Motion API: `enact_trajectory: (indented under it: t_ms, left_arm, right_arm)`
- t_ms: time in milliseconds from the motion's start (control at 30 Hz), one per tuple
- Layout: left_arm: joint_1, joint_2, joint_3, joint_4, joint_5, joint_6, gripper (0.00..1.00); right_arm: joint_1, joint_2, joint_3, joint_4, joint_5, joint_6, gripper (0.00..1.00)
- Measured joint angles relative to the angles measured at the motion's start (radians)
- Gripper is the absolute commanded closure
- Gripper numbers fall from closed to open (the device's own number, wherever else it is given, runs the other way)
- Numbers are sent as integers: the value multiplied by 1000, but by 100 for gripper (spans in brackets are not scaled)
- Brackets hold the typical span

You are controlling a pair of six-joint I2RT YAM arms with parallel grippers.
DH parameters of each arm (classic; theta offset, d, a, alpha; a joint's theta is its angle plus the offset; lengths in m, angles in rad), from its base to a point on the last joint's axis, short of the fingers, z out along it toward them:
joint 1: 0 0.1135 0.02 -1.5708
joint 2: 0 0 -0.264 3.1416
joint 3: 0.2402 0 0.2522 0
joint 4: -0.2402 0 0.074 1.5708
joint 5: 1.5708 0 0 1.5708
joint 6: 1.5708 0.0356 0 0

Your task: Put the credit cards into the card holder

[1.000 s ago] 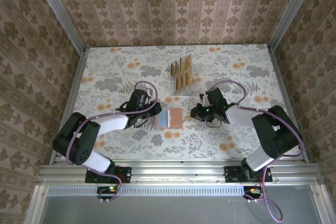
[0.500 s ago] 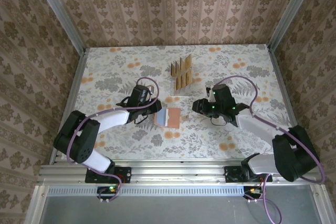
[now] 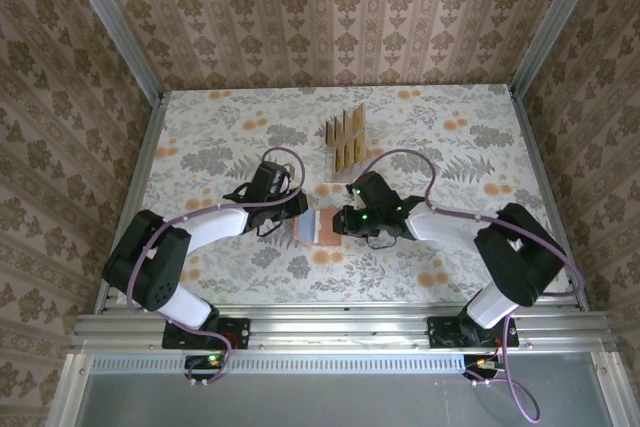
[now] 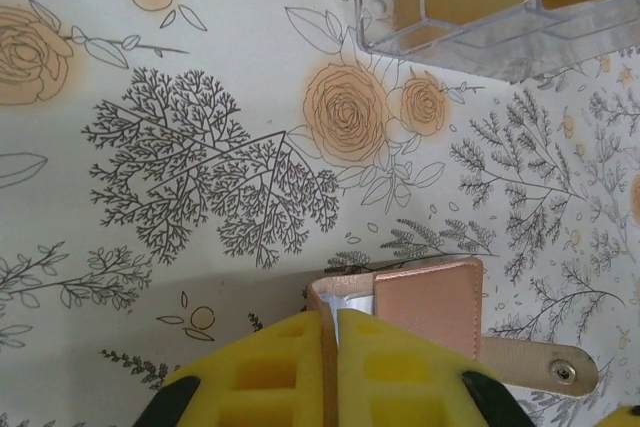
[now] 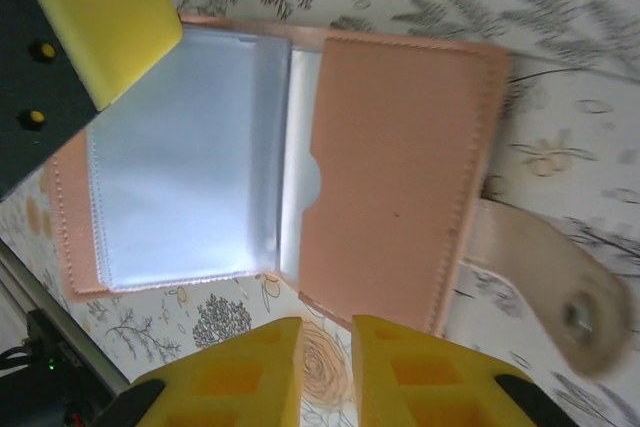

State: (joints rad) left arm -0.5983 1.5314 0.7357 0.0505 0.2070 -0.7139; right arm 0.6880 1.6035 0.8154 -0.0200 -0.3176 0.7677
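Note:
The card holder (image 3: 322,225) lies open on the table, a salmon wallet with greyish clear pockets (image 5: 180,167) and a salmon inner pocket (image 5: 395,167). My left gripper (image 3: 298,210) is shut on the wallet's left cover (image 4: 325,297), its yellow fingertips (image 4: 330,319) pinching that edge. My right gripper (image 3: 346,219) hovers at the wallet's right side, jaws a narrow gap apart (image 5: 325,329) with only table showing between them. Several tan credit cards (image 3: 345,135) stand in a clear stand (image 4: 470,22) behind the wallet.
The wallet's tan strap with a snap (image 5: 560,292) sticks out to the side. The left gripper's yellow finger (image 5: 100,22) rests at the wallet's far corner. Patterned walls and metal rails (image 3: 140,187) enclose the floral table.
My right gripper swung left from beside the wallet to its right edge, opening and then narrowing. The left gripper stayed shut on the wallet's cover, nearly still.

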Motion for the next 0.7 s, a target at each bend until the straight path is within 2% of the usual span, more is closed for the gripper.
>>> enact_trajectory:
  t_ms: [133, 167, 267, 367, 700]
  left_arm:
    - [-3, 0, 7, -15, -6, 0, 98]
    - [-3, 0, 7, -16, -6, 0, 93]
    - [-2, 0, 8, -17, -6, 1, 68]
    - [-2, 0, 10, -18, -3, 0, 57]
    - [19, -80, 10, -36, 5, 12, 60]
  right_arm:
    - [10, 69, 3, 34, 5, 15, 84]
    - [10, 85, 3, 40, 8, 20, 85]
    - [10, 135, 3, 63, 16, 29, 87]
    - [10, 146, 3, 92, 16, 41, 88]
    - [4, 155, -6, 126, 17, 48, 89]
